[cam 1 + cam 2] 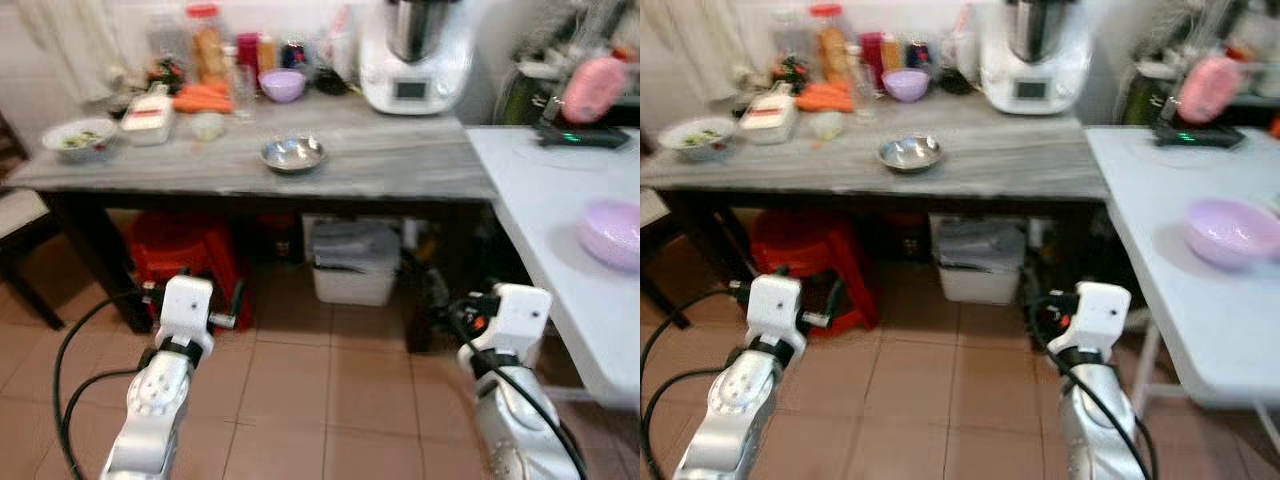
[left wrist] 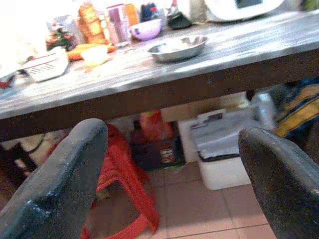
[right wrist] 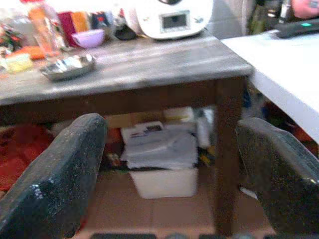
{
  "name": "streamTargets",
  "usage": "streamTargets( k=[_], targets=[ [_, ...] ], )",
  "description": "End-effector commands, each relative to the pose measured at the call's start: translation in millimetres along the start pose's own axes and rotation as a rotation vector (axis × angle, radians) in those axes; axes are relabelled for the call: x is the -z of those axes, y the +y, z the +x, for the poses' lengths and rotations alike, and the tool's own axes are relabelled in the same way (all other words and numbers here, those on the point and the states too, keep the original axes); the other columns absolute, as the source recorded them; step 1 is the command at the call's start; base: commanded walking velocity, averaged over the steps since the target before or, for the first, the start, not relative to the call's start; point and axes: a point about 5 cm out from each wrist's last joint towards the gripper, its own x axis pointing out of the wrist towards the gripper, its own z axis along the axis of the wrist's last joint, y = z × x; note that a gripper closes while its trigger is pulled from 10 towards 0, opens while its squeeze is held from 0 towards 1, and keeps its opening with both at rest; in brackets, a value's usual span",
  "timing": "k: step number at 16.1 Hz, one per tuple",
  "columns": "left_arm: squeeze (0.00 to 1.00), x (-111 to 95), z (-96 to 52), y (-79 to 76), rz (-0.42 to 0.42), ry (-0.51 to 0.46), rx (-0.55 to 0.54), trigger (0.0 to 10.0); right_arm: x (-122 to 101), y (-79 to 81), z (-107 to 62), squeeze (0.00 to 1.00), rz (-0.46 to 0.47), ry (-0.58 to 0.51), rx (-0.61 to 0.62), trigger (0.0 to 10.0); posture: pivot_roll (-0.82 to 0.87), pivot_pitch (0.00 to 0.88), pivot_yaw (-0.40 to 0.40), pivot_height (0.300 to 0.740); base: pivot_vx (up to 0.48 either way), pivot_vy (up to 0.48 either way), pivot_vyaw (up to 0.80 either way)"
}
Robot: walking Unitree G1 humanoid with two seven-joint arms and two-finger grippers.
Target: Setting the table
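A grey wooden table [image 1: 400, 165] carries a shallow steel bowl [image 1: 292, 153], not yet collected. Left gripper [image 2: 169, 179] and right gripper [image 3: 172, 174] move in front of the table, a little above its top, fingers spread, empty.

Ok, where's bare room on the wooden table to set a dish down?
Free: the stretch right of the steel bowl, in front of the white kitchen machine, and the front edge of the wooden table. Crowded: the back left, around the jars, carrots and small lilac bowl.

What things look made of

I see a shiny metal bowl [image 1: 292, 153] on a grey, streaky wooden table [image 1: 400, 160], a smooth purple plastic bowl [image 1: 612, 232] on the smooth white table [image 1: 560, 220], and rough black fingers [image 2: 60, 194].
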Motion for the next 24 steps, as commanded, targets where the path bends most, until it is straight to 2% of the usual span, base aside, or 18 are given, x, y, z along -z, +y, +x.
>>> streamTargets(
  k=[1,5,17,21,24],
  targets=[
    [0.0,-1.8,-0.9,3.0,0.013,-0.011,-0.008,10.0,-0.9,7.6,3.0,0.0,0.008,-0.005,-0.026,10.0,0.03,0.0,0.01,0.74,0.0,0.0,0.0],
    [0.0,-3.9,2.2,2.7,0.025,-0.028,0.011,10.0,1.0,7.6,7.6,0.0,0.005,-0.005,-0.033,10.0,0.03,0.0,0.015,0.74,0.0,0.0,0.0],
    [0.0,-4.7,1.2,-3.1,0.017,-0.037,0.036,10.0,3.4,6.1,4.3,0.0,-0.002,0.005,-0.032,10.0,0.02,0.0,0.011,0.74,0.0,0.0,0.0],
    [0.0,-5.7,2.1,-2.9,0.014,-0.04,0.041,10.0,3.9,6.6,4.0,0.0,0.0,0.006,-0.034,10.0,0.02,0.0,0.013,0.74,0.0,-0.269,-0.55],
    [0.0,-6.3,2.1,-2.9,0.011,-0.042,0.043,10.0,3.4,7.8,3.7,0.0,0.0,0.003,-0.036,10.0,0.02,0.0,0.015,0.74,0.0,-0.317,0.0]
  ],
)
